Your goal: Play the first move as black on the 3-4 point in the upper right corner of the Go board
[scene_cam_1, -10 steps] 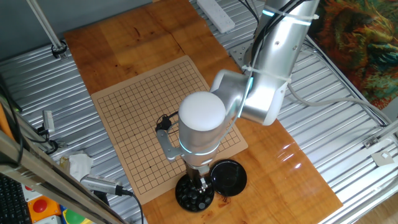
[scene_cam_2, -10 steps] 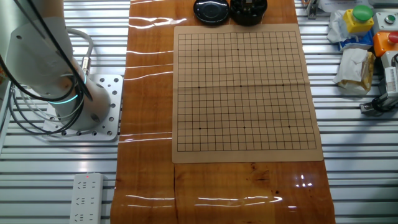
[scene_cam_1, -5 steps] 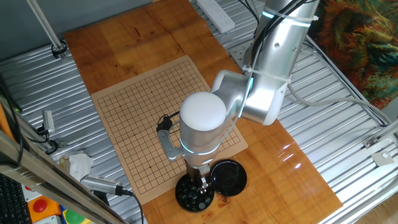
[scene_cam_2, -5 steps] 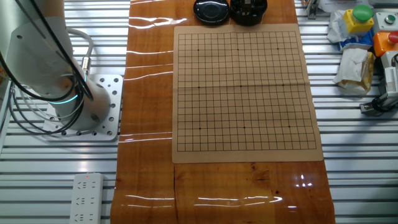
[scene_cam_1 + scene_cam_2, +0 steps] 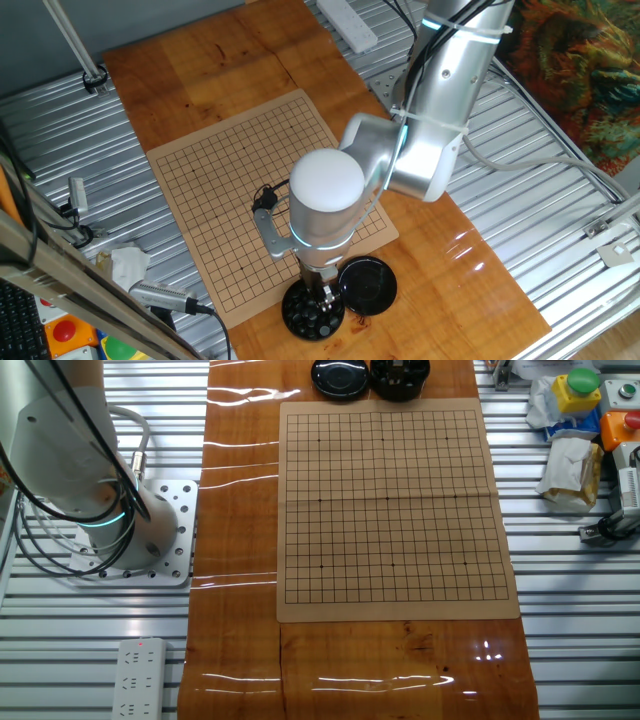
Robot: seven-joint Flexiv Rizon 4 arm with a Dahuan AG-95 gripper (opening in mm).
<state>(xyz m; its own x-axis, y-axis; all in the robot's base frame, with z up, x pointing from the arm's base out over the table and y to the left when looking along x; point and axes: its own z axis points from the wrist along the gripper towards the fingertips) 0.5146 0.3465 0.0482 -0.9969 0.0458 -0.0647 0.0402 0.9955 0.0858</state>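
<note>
no readable text, labels, brands or numbers anywhere

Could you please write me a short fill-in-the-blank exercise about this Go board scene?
1. The number of stones lying on the board is ____.
2. The gripper reaches down into the round black ____ of stones.
3. Beside that bowl on the table lies its round black ____.

Missing words: zero; bowl; lid

Bowl [image 5: 312,312] and lid [image 5: 368,284] sit side by side (touching) just off the board [image 5: 395,510].
</note>
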